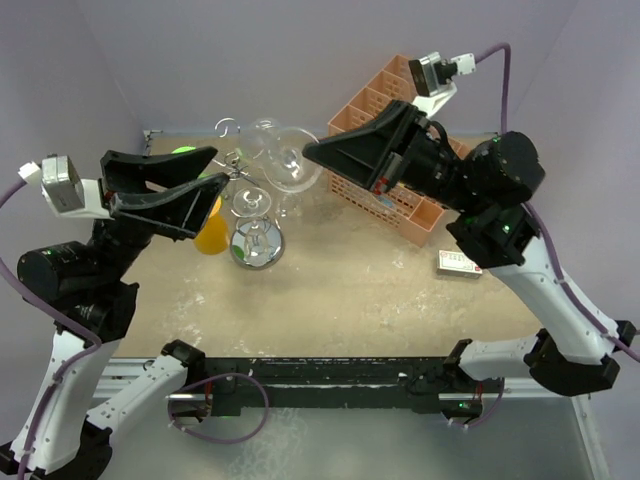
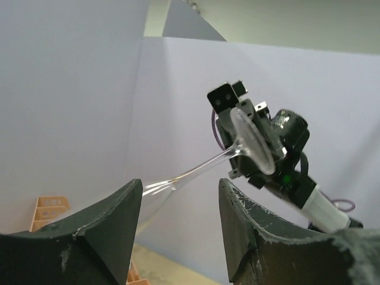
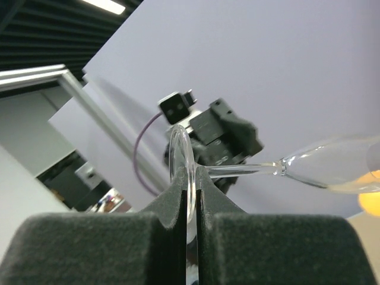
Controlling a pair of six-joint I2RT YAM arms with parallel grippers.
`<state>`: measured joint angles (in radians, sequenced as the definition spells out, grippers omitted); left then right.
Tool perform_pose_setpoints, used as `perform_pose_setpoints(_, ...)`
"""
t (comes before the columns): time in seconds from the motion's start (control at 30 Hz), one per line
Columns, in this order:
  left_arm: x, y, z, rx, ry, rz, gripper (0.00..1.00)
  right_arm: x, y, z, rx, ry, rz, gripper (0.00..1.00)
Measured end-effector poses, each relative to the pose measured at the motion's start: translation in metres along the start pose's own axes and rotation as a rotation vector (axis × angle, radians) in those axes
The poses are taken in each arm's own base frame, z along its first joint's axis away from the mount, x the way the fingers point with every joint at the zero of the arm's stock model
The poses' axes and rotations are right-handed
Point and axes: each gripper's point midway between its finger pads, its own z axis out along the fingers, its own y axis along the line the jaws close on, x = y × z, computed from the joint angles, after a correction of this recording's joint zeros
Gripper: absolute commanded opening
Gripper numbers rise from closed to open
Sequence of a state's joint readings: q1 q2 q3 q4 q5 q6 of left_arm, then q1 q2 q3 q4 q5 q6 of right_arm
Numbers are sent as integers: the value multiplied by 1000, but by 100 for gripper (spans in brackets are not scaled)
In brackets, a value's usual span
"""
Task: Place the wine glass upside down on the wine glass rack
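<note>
The clear wine glass (image 1: 283,160) lies roughly level in the air between my two arms. My right gripper (image 1: 312,152) is shut on its round foot (image 3: 180,160). The thin disc stands edge-on between the foam pads, and the stem (image 3: 249,170) runs off right to the bowl (image 3: 335,166). My left gripper (image 1: 220,168) is open. In its wrist view the left gripper (image 2: 180,187) has jaws set wide, and the stem (image 2: 208,163) passes just above them without touching. The silver wine glass rack (image 1: 258,250) stands below, with its curled hooks (image 1: 229,127) beside the bowl.
An orange mesh organiser (image 1: 372,195) stands at the back right, under my right arm. An orange cup-like object (image 1: 212,230) sits left of the rack's base. A green thing (image 1: 183,150) lies at the back left, and a small white box (image 1: 460,263) rests on the right.
</note>
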<state>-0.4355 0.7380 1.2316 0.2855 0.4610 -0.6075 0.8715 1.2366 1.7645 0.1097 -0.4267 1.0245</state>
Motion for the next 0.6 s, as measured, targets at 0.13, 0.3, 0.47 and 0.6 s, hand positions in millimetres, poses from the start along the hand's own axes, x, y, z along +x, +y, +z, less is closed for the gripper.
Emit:
perform_pose_setpoints(0.13, -10, 13, 4, -98, -46, -111, 52, -10, -34, 26, 49, -67, -64, 0)
perform_pose_setpoints(0.3, -12, 30, 12, -180, -94, -270, 51, -2, -89, 57, 110, -84, -102, 0)
perform_pose_setpoints(0.47, -6, 44, 21, -221, -112, -374, 47, 3, -124, 80, 136, -85, -148, 0)
perform_pose_setpoints(0.6, 2, 67, 20, -344, -107, -414, 44, 4, -133, 89, 125, -88, -184, 0)
